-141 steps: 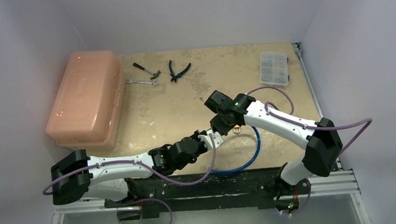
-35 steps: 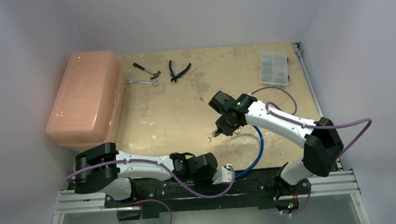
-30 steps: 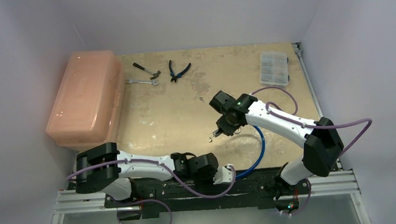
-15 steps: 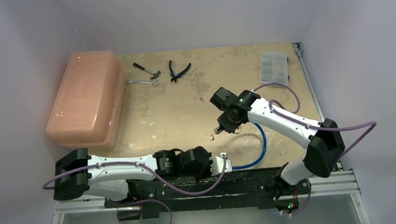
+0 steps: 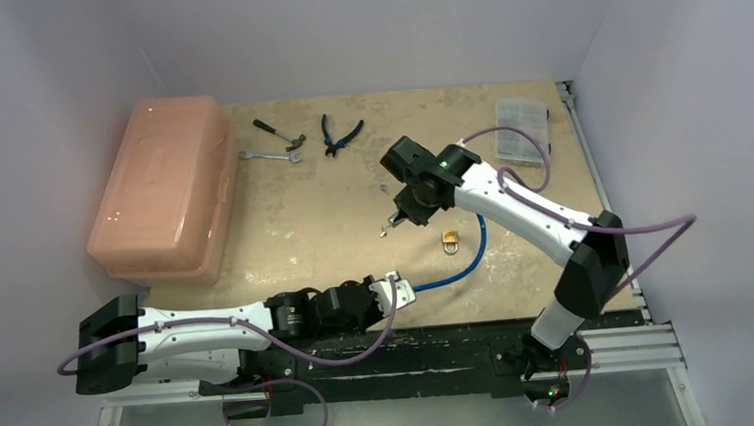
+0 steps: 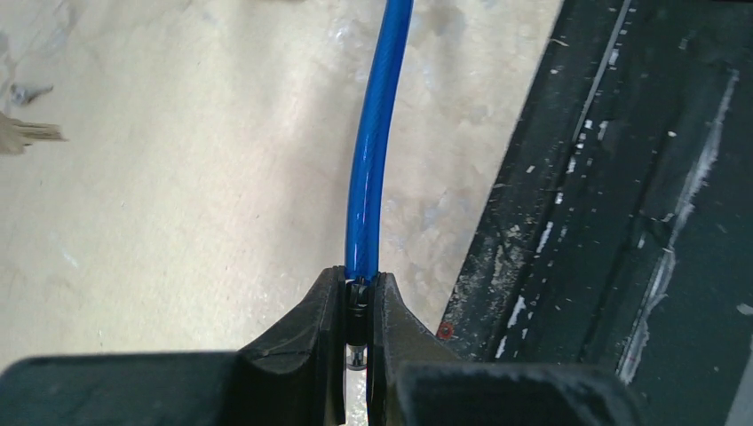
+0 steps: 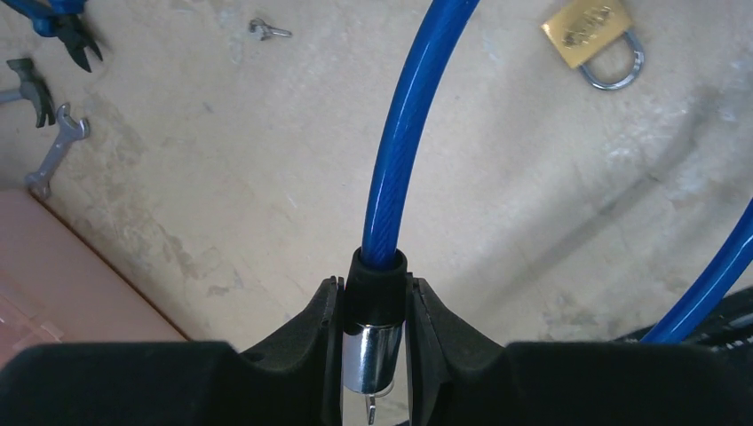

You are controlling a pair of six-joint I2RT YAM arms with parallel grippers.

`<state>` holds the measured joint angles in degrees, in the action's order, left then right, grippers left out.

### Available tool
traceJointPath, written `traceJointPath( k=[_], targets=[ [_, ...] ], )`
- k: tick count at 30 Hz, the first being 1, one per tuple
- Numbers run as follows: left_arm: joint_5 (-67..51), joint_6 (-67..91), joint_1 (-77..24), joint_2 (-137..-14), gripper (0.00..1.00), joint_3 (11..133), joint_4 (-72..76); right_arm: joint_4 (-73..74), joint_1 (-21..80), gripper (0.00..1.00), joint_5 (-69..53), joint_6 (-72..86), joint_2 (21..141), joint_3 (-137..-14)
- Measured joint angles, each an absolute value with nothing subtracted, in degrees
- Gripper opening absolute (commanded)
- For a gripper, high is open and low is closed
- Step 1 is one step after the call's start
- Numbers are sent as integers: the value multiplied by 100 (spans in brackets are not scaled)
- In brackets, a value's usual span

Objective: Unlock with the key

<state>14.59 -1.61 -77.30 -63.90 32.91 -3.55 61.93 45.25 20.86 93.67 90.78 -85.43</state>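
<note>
Step in hand: judged to be moving the cable [image 7: 400, 133] clear, since it does not pass through the padlock [image 7: 586, 34].
Right gripper [image 7: 374, 297]: clamped on the cable's black collar and metal end cap [image 7: 366, 359], held above the table [image 7: 222, 195].
Left gripper [image 6: 358, 277]: closed tight on the cable's other end, low by the table's near edge.
Key [image 7: 266, 30]: sticking out of the cable's metal end cap, which the right gripper holds.
Padlock: flat on the table inside the cable's bend, near it but not touching. Whether the shackle is latched cannot be told.
Method: keep both grips firm and move the two ends together, so the stiff cable does not spring. Lower it away from the padlock before releasing.
Risk: the swinging bend could sweep the padlock.
Markings: stamped characters on the padlock's brass face, too small to read. No other writing is legible.
</note>
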Motion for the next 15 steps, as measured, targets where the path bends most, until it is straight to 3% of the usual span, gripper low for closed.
traceJointPath(
  k=[15],
  targets=[
    [2613, 1160, -7430, -5852, 0, 2322, 148, 6300, 4762, 0, 2156, 8840, 11347, -10761]
  ],
)
